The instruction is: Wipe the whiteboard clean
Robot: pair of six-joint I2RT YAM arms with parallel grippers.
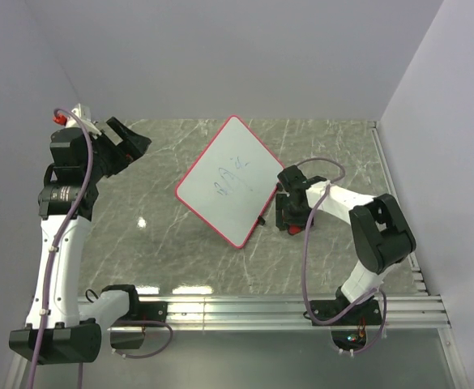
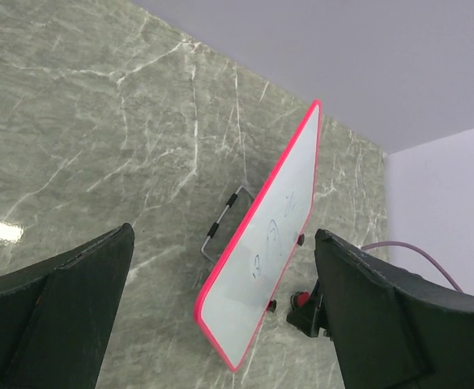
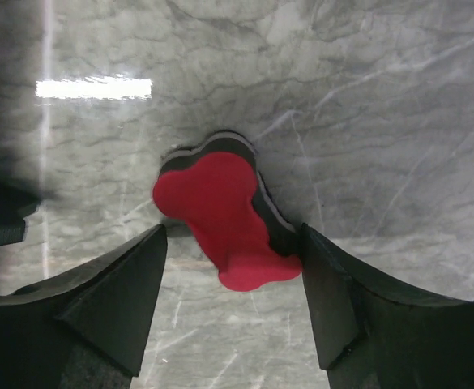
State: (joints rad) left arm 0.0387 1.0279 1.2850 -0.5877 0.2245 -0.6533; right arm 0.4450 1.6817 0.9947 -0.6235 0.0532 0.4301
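The whiteboard has a red frame and faint blue scribbles and stands tilted on the marble table, propped on a wire stand. It also shows in the left wrist view. The red bow-shaped eraser lies on the table just right of the board's lower corner. My right gripper is low over it. In the right wrist view the open gripper straddles the eraser, whose end is at the right finger and apart from the left finger. My left gripper is open and empty, raised at the far left.
Grey walls close the table at the back and right. A metal rail runs along the near edge. A purple cable loops from the right wrist down to its base.
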